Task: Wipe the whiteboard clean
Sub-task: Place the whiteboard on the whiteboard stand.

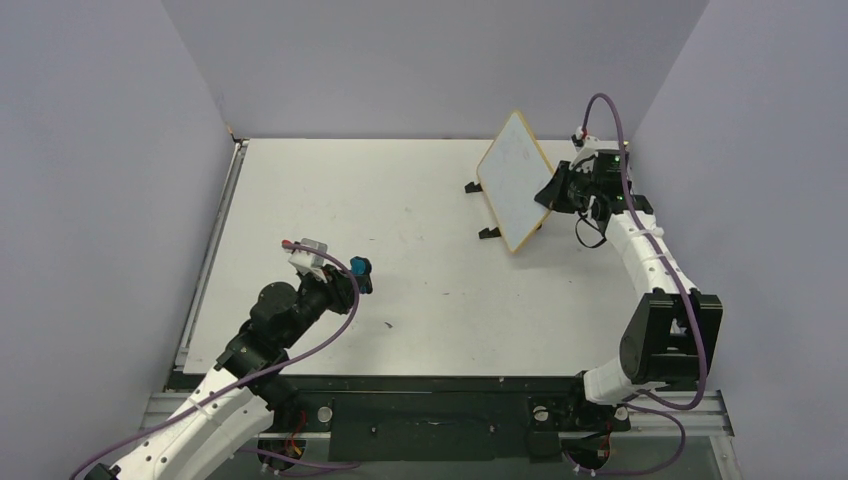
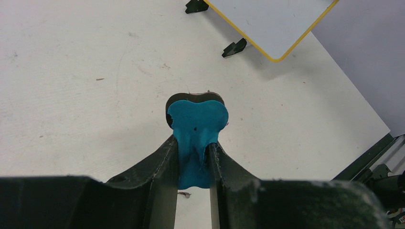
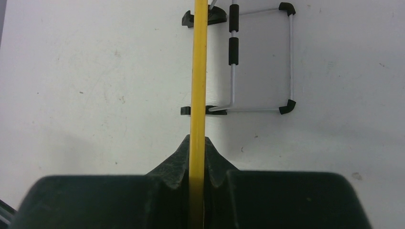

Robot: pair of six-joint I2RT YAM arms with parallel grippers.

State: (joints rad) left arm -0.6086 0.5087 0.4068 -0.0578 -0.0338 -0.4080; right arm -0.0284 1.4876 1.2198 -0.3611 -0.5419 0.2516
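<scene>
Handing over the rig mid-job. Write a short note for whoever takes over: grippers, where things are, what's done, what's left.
Left gripper: shut on the blue eraser, held over the table, well away from the board.
Right gripper: shut on the edge of the whiteboard, bracing it on its stand at the far right.
Done: eraser in hand, board braced.
Left: bring the eraser to the board face and wipe. The face looks nearly blank from here, so check it for leftover marks.
</scene>
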